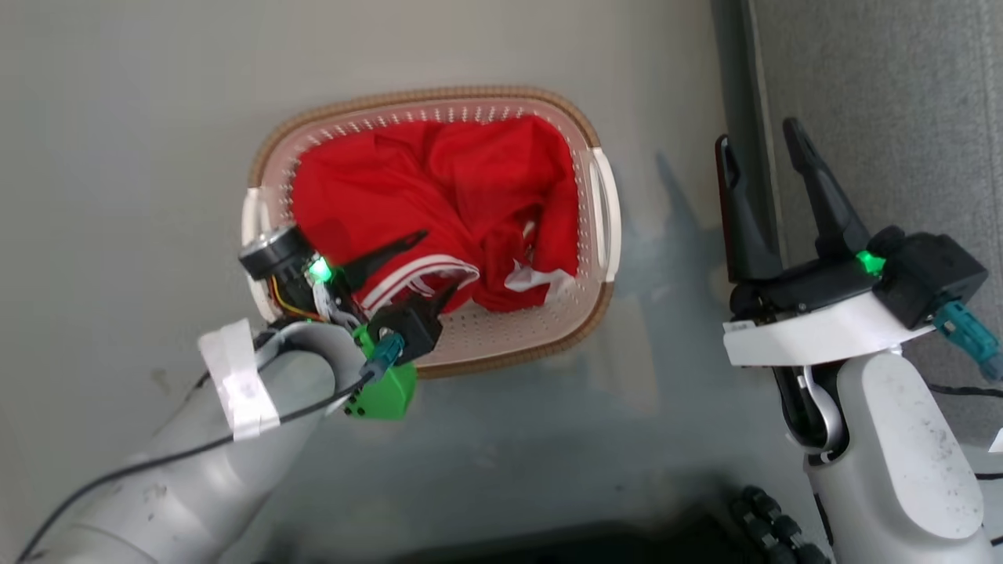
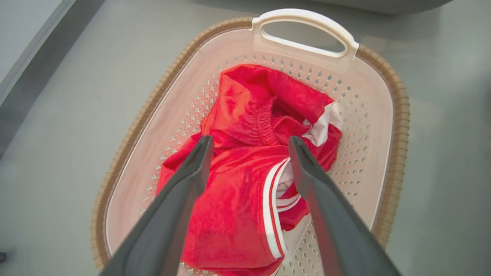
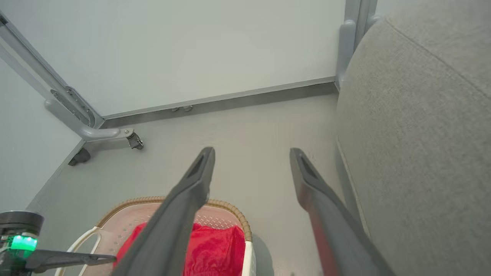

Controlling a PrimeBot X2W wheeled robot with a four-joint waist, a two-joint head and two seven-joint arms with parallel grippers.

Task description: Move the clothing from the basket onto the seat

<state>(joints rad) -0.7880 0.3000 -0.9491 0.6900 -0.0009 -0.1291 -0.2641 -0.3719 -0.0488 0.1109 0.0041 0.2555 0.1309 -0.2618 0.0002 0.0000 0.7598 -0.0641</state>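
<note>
Pale grey floor [image 1: 117, 157], smooth, meets a light wall [image 3: 191, 50] along a dark skirting strip; a metal frame on a castor [image 3: 134, 141] stands at the wall's foot. The clothing [image 1: 439, 196], bright red and crumpled, lies wholly inside the basket [image 1: 423, 98]; a white-striped trim [image 2: 270, 207] shows at the near side of the heap, and a white patch shows on a fold towards the far handle in the left wrist view. The basket stands on the floor, oval, cream, with perforated walls, a brown woven-look rim and a white handle [image 1: 605, 213] at each side. The left gripper [image 1: 441, 258] is over the heap within the basket, its two dark fingers spread wide with the striped trim between them in its own wrist view; nothing is gripped; whether the fingertips touch the fabric cannot be told. The right gripper [image 1: 758, 133] is open and empty, above the floor between the basket and the seat [image 1: 901, 78], apart from both. The seat, grey fabric with a stitched seam, is to the basket's right, with none of the red clothing on the part visible.
</note>
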